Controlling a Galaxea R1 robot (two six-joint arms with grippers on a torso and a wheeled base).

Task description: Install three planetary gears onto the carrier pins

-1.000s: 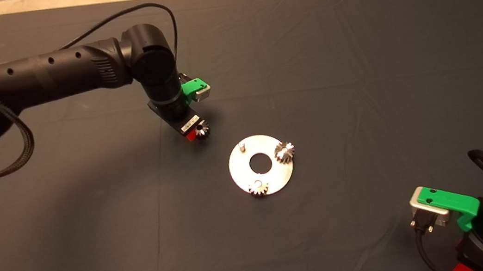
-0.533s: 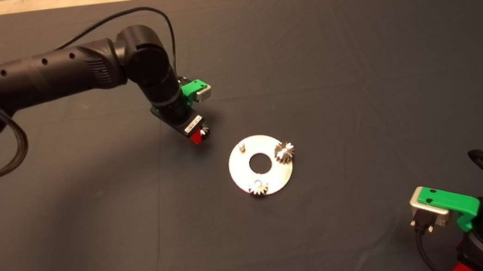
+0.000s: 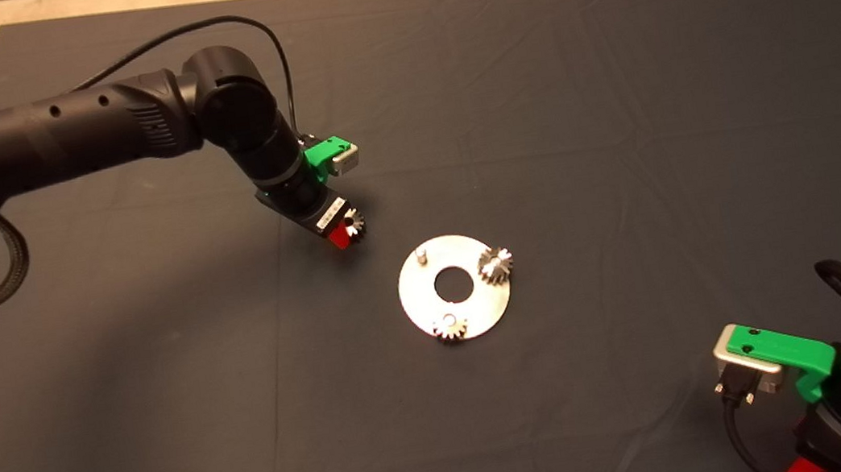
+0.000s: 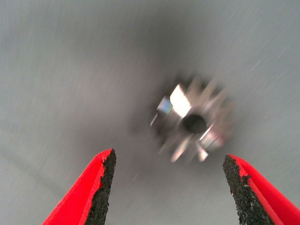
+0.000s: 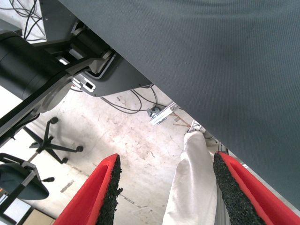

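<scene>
Left of the disc [image 3: 453,287], a loose gear [image 3: 354,224] lies flat on the mat [image 3: 617,121], hole up. Only the wrist view shows the left gripper [image 4: 168,187] part open beside it, not touching. Two gears [image 3: 496,264] sit on pins; one pin [image 3: 421,253] is bare. At the lower right corner, the right gripper [image 5: 166,187] waits, spread.

- A round, shiny metal disc [image 3: 414,310] with a large centre hole lies flat on the dark mat.
- Two toothed silver gears sit on its pins: one [image 3: 496,265] at the right rim, one [image 3: 449,326] at the near rim.
- The third pin [image 3: 420,255] stands bare and upright, upper left.
- A third gear [image 3: 353,224] [image 4: 193,123] lies on the mat beyond the disc's upper left, centre hole facing up.
</scene>
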